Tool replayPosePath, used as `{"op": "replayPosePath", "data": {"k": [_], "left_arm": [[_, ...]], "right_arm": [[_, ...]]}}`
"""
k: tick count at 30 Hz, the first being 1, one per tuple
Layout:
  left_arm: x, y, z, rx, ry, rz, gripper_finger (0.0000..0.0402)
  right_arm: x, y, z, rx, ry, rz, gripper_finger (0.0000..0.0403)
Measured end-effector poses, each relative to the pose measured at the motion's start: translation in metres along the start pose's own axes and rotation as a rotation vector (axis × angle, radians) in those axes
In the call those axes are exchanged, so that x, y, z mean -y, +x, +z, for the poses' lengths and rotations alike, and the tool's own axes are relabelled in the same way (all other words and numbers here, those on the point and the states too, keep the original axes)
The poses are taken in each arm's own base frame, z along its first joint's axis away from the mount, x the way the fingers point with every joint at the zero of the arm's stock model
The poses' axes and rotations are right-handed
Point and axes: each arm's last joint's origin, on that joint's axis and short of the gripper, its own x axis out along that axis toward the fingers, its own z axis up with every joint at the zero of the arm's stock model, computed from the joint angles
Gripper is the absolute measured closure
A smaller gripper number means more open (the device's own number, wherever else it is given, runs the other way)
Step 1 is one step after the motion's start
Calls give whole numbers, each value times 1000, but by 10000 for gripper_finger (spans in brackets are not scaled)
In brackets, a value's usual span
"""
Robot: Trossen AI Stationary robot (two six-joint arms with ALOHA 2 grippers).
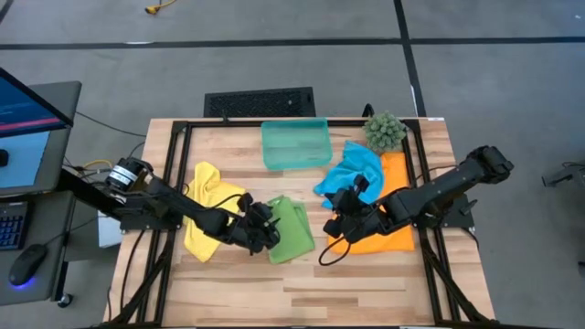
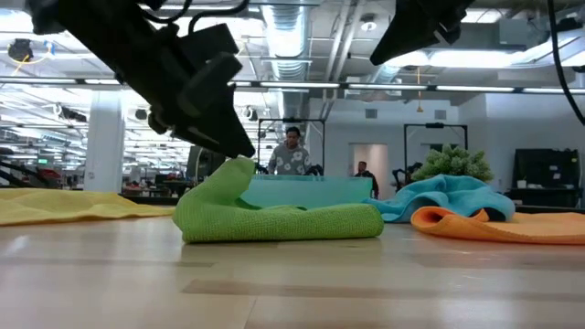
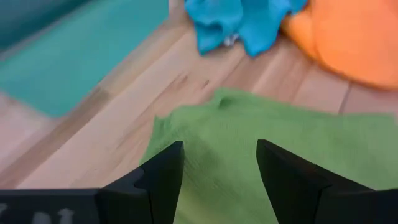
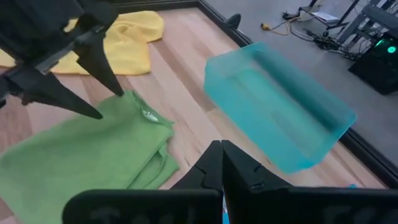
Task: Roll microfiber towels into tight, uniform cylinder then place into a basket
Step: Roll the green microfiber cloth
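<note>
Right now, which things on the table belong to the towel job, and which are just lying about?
Job:
green towel
yellow towel
blue towel
orange towel
basket

Lying about:
spiky plant ball

basket (image 1: 295,144) at table's (image 1: 366,288) rear; four towels (image 1: 291,229) spread before it; plant ball (image 1: 385,132) to its right

Green towel (image 3: 261,155) under spread jaws, blue towel (image 3: 239,25), orange towel (image 3: 348,37), basket (image 3: 74,59)
</note>
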Motion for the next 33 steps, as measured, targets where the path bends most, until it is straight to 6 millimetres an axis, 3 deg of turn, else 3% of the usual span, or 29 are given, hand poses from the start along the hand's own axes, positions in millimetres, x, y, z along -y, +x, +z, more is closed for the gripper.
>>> {"op": "replayPosePath", "data": {"k": [11,18,23,28,33], "left_arm": [[-12,4,-7,-78,-6,82,205],[-13,2,-12,-194,-12,22,205],[-9,-3,-5,-231,17,32,205],[1,-19,10,-186,82,96,205],[16,-34,13,-45,85,105,205]], "right_arm": [[-1,0,1,11,15,8,381],[-2,0,1,7,18,19,385],[-2,1,1,-1,18,29,381],[-2,1,1,0,19,29,383],[-2,1,2,2,22,31,382]]}}
